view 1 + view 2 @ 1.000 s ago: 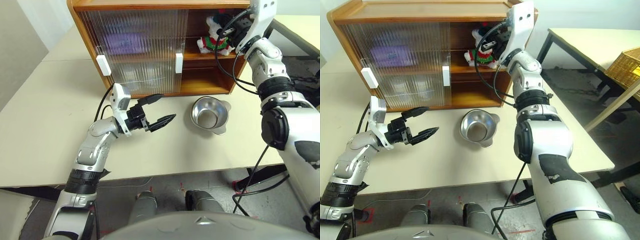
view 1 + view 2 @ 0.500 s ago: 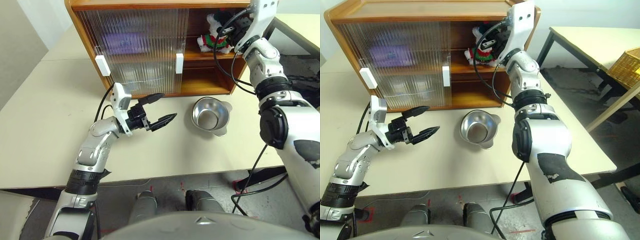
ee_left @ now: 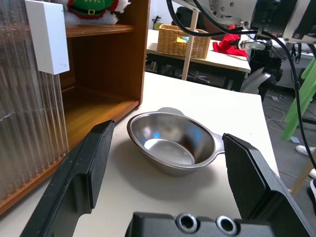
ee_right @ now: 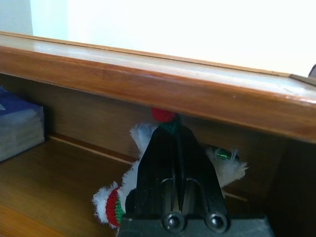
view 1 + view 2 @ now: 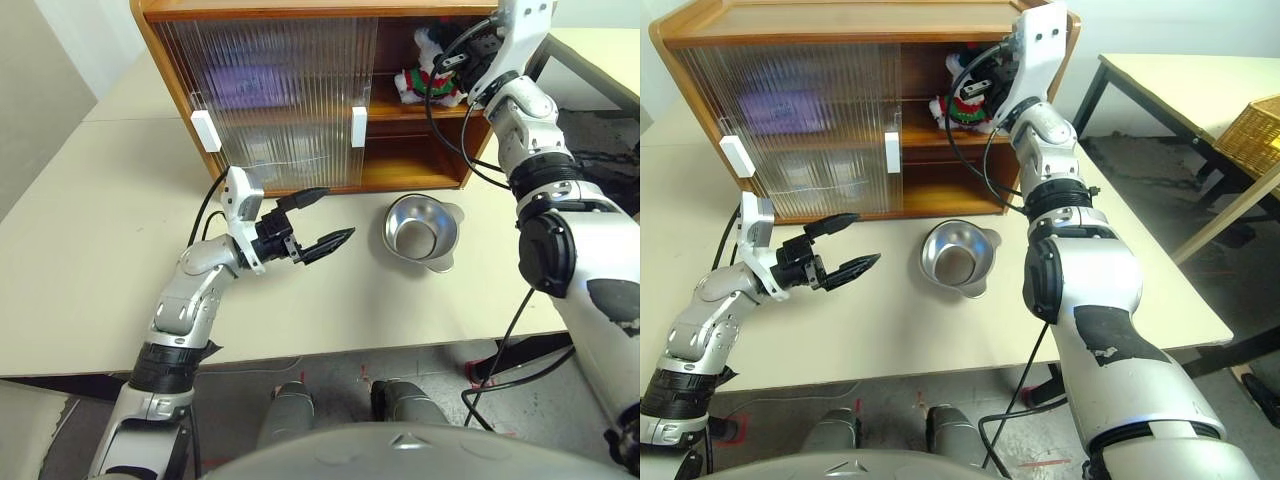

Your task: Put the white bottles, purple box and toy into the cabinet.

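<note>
The cabinet point(image 5: 158, 48) stands at the back of the table, its ribbed sliding doors covering the left part and the right part open. The toy point(image 5: 428, 82), a white plush with a red and green scarf, sits on the upper shelf in the open part. My right gripper point(image 5: 456, 58) reaches into that shelf, shut, with its fingertips point(image 4: 171, 129) right against the toy point(image 4: 114, 205). The purple box point(image 5: 243, 88) shows as a lavender blur behind the door on the upper shelf. The white bottles are hidden. My left gripper point(image 5: 336, 211) hangs open over the table in front of the cabinet, holding nothing.
A shiny steel bowl point(image 5: 420, 230) sits on the table in front of the open part, to the right of my left gripper. White handles point(image 5: 206, 130) point(image 5: 358, 125) stick out from the doors. A wicker basket point(image 5: 1255, 135) stands on another table at far right.
</note>
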### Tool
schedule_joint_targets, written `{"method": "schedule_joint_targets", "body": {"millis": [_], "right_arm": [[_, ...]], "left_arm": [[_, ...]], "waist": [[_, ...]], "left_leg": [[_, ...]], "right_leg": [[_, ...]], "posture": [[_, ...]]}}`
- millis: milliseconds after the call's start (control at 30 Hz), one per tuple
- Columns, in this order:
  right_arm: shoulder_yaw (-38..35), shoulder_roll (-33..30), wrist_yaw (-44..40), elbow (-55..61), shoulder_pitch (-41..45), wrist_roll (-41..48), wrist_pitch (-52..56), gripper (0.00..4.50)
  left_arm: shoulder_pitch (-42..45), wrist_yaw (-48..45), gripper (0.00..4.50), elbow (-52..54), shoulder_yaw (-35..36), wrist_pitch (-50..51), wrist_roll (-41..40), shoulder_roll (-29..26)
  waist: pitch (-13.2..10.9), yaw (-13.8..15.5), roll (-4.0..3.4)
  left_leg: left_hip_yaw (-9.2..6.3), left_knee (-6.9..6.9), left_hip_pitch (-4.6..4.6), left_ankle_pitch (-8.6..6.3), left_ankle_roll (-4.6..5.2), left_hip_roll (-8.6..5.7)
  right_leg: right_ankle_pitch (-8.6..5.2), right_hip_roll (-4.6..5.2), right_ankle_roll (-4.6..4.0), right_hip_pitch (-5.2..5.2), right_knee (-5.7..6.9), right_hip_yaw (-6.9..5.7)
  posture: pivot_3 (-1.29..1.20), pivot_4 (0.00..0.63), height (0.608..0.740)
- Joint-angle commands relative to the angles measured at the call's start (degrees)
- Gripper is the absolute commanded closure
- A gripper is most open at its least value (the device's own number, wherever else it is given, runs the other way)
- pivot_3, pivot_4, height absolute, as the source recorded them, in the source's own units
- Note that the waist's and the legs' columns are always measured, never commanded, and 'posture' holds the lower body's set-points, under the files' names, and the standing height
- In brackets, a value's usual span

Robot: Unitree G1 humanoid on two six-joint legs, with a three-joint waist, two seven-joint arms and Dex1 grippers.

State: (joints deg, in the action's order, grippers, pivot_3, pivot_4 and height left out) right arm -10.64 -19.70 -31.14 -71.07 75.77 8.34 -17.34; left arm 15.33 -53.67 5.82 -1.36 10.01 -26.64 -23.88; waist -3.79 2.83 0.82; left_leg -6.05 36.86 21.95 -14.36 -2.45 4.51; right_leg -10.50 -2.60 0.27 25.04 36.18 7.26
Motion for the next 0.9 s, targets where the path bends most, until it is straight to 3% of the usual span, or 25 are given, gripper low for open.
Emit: {"method": "schedule_joint_targets", "body": {"millis": [33, 133, 400, 900], "right_arm": [[1.3, 0.8, 1.2, -1.8, -1.2, -2.5, 1.7, 3.98], [1.4, 1.0, 1.3, -1.8, -1.7, -3.1, 1.6, 3.05], [0.7, 0.4, 0.9, -1.5, -1.6, -3.4, 1.8, 0.02], [0.5, -2.0, -1.3, 2.0, -3.8, -2.7, 1.6, 0.02]], "left_arm": [[-0.4, 0.2, 0.0, 1.0, -0.8, 0.5, 0.3, 0.1], [-0.4, 0.2, 0.0, 1.0, -0.8, 0.5, 0.3, 0.1], [-0.3, -0.1, 0.0, 0.8, -1.0, 0.5, 0.2, 0.1], [-0.1, 0.2, 0.0, 0.8, -1.4, 0.5, 0.1, 0.5]], "waist": [[0.0, 0.0, 0.0], [0.0, 0.0, 0.0], [0.0, 0.0, 0.0], [0.0, 0.0, 0.0]], "left_leg": [[0.0, 0.0, 0.0, 0.0, 0.0, 0.0], [0.0, 0.0, -0.03, 0.0, 0.01, 0.0], [-0.01, 0.0, -0.03, 0.01, 0.02, 0.01], [0.03, 0.0, -0.02, 0.01, 0.02, 0.01]], "right_leg": [[0.0, 0.0, 0.0, 0.0, 0.0, 0.0], [-0.01, 0.0, 0.03, -0.01, 0.02, -0.01], [-0.01, 0.0, 0.05, 0.0, 0.04, -0.03], [0.08, 0.0, -0.13, 0.0, 0.03, -0.03]], "posture": [[0.12, 0.08, 0.74], [0.12, 0.079, 0.74], [0.11, 0.078, 0.74], [0.1, 0.082, 0.74]]}}
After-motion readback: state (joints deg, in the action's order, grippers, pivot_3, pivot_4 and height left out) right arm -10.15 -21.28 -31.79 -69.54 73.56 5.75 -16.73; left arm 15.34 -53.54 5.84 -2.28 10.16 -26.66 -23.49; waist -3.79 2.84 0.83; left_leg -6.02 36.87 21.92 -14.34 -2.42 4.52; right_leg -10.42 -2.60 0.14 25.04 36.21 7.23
